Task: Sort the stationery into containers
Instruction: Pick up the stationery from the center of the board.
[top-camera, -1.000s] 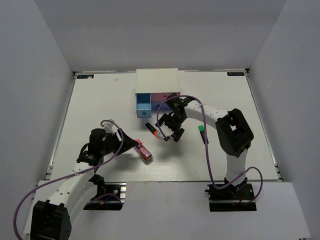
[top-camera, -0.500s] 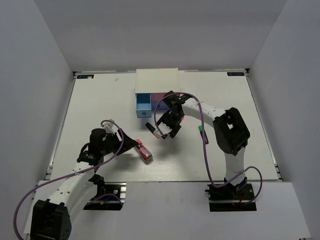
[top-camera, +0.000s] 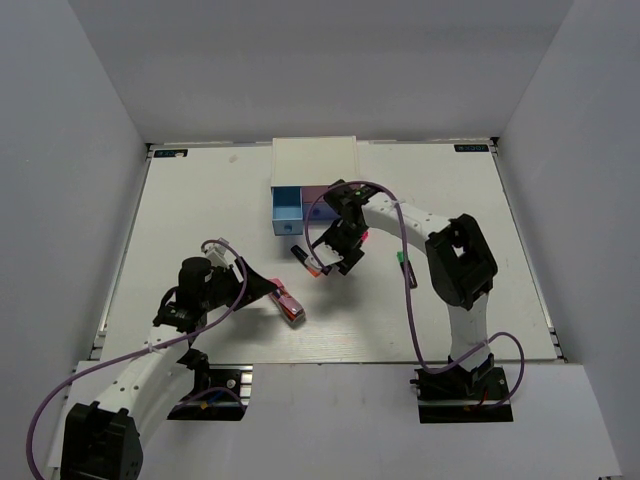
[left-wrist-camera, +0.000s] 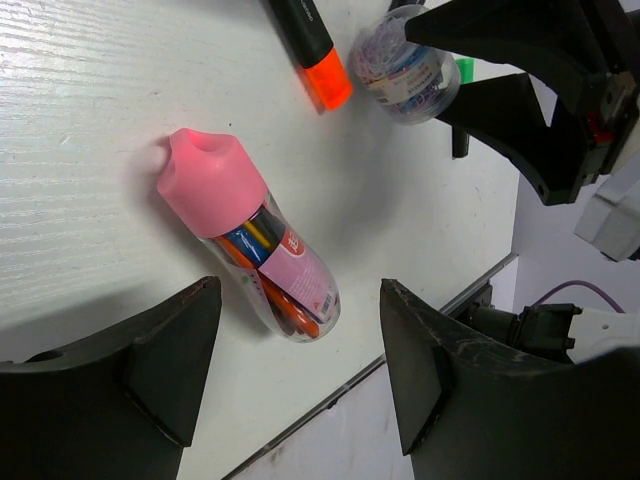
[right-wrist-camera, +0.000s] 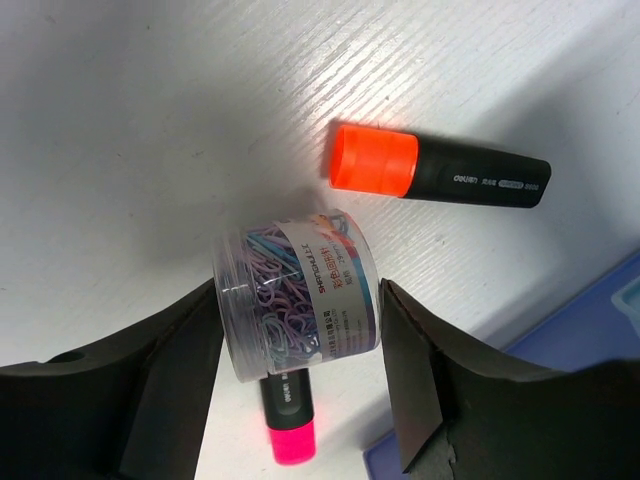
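Now narrowed, right end effector (right-wrist-camera: 297, 305) touching clip jar (right-wrist-camera: 300, 275)

Clear paper-clip tub (right-wrist-camera: 300, 300) between dark fingers (right-wrist-camera: 150, 400) (orange-capped marker (right-wrist-camera: 440, 172) beside it)

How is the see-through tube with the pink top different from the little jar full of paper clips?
The pink-topped tube is long and slim; the clip jar is short and fat. The tube has a bright pink cap; the jar's lid is clear. The tube holds colored sticks, maybe pens; the jar holds pastel paper clips. Both are see-through plastic with a label.
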